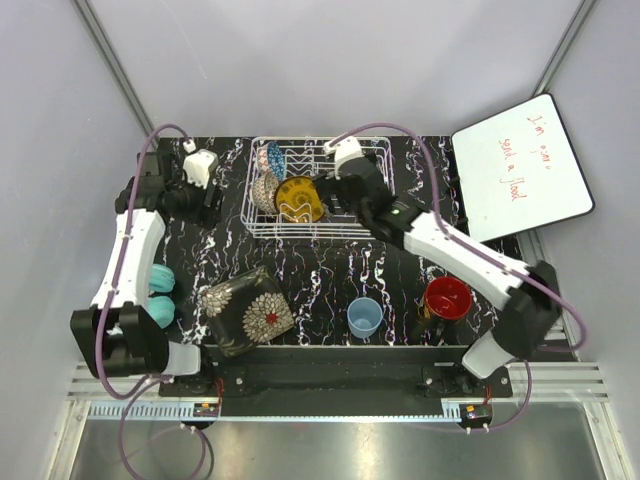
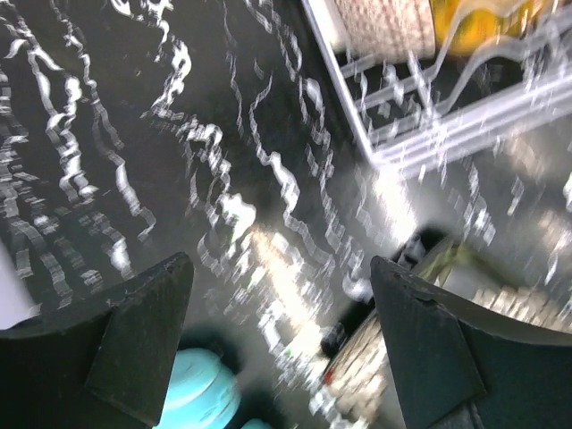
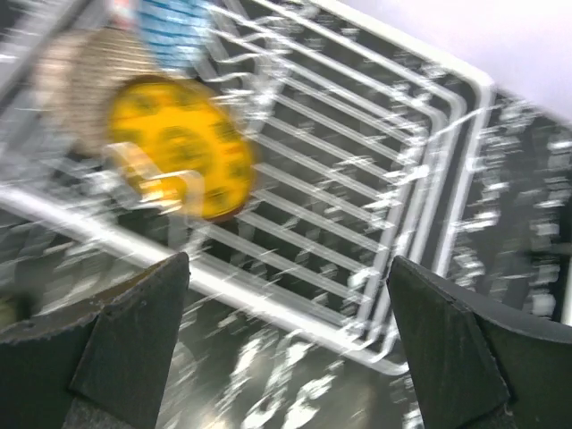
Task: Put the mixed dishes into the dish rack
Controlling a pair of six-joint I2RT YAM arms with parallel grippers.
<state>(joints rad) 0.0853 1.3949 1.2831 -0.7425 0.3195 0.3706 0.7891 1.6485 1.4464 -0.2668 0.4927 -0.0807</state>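
Left gripper (image 2: 279, 264) first: fingers spread wide and nothing between them, hovering over the black white-veined table (image 1: 320, 280) just left of the dish rack (image 1: 300, 234). Below it teal ribbed dishware sits by the left arm, partly hidden by it; it's still to be loaded. Next along, near the front edge, lies the dark square floral plate (image 1: 245, 310), flat, glossy, with rounded corners and a thin lip.

Centre back, the rack is a rectangular white wire basket with upright tines, and three pieces stand on edge at its left end: a blue patterned bowl (image 1: 275, 158), a beige patterned bowl (image 1: 265, 190) and the round yellow patterned plate (image 1: 298, 198). The right gripper (image 3: 288, 264) hangs over the rack just beside that yellow plate, jaws fully apart, holding nothing. The rack's right half is bare wire.

Rightwards, a light blue cup (image 1: 365, 318) stands upright mouth up, then a dark mug (image 1: 447, 298) with a red inside, close to the right arm. Far right, a white board (image 1: 520, 165) with red writing.

I'd say we're between placements, more than three dishes left. The flat plate wants its edge levered up or a rim pinch; the cup or mug needs only a wall grip.
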